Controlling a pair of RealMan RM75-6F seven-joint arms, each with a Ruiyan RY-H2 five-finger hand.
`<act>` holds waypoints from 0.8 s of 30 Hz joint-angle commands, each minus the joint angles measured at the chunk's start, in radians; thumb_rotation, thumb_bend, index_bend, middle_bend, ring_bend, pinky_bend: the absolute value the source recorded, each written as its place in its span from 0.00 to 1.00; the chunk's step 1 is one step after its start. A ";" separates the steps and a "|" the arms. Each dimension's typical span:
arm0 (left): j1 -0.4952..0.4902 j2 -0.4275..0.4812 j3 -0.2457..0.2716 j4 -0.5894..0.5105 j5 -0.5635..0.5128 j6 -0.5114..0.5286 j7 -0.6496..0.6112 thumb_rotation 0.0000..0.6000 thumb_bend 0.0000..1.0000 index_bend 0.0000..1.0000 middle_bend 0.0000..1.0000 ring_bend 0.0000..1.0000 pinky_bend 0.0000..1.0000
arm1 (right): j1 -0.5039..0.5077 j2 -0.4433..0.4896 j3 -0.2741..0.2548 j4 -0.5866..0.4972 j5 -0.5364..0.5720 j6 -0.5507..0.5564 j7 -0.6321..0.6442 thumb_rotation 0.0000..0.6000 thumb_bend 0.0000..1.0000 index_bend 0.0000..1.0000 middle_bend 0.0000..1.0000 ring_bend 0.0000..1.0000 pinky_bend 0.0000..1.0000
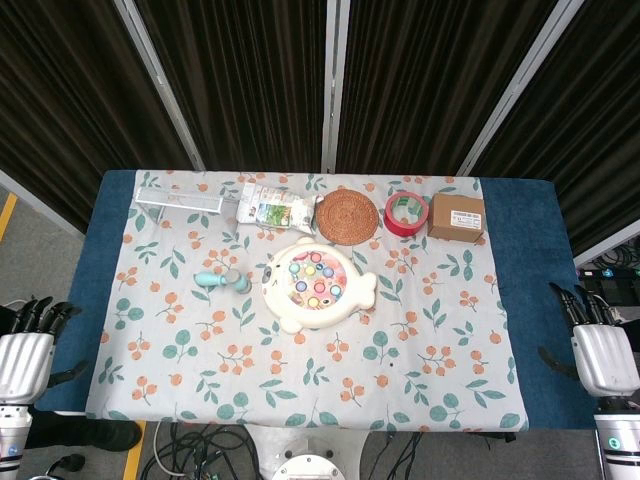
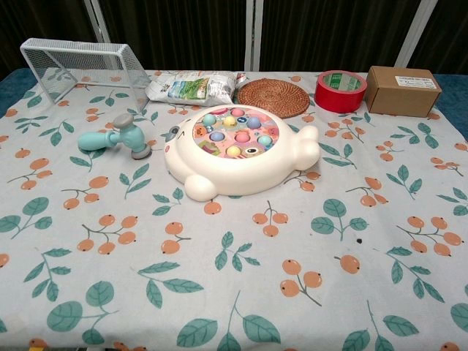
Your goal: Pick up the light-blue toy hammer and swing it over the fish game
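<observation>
The light-blue toy hammer (image 1: 222, 280) (image 2: 115, 138) lies on the patterned cloth, just left of the fish game, handle pointing left. The cream fish-shaped game (image 1: 315, 284) (image 2: 238, 151) with coloured pegs sits mid-table. My left hand (image 1: 28, 346) hangs off the table's near-left corner, fingers spread and holding nothing. Off the near-right edge my right hand (image 1: 598, 347) is likewise spread and empty. Both hands are far from the hammer and show only in the head view.
Along the far edge stand a white toy football goal, a snack bag (image 1: 272, 210) (image 2: 192, 88), a woven coaster (image 1: 347, 215) (image 2: 273, 96), a red tape roll (image 1: 406, 213) (image 2: 341, 90) and a cardboard box (image 1: 456, 217) (image 2: 403, 90).
</observation>
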 commanded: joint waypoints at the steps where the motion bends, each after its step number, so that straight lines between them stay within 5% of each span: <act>1: 0.000 0.000 0.001 0.001 0.000 -0.001 0.000 1.00 0.04 0.24 0.21 0.10 0.12 | 0.000 0.000 0.000 0.000 -0.001 0.001 0.000 1.00 0.11 0.03 0.17 0.05 0.12; 12: -0.053 0.007 -0.029 -0.012 0.035 -0.028 -0.002 1.00 0.04 0.24 0.21 0.10 0.12 | -0.009 0.001 -0.003 0.005 -0.014 0.023 0.005 1.00 0.11 0.03 0.17 0.05 0.12; 24: -0.351 -0.013 -0.145 0.050 -0.019 -0.380 -0.158 1.00 0.15 0.31 0.27 0.16 0.13 | -0.020 0.016 -0.002 -0.005 -0.033 0.053 -0.004 1.00 0.11 0.03 0.17 0.05 0.12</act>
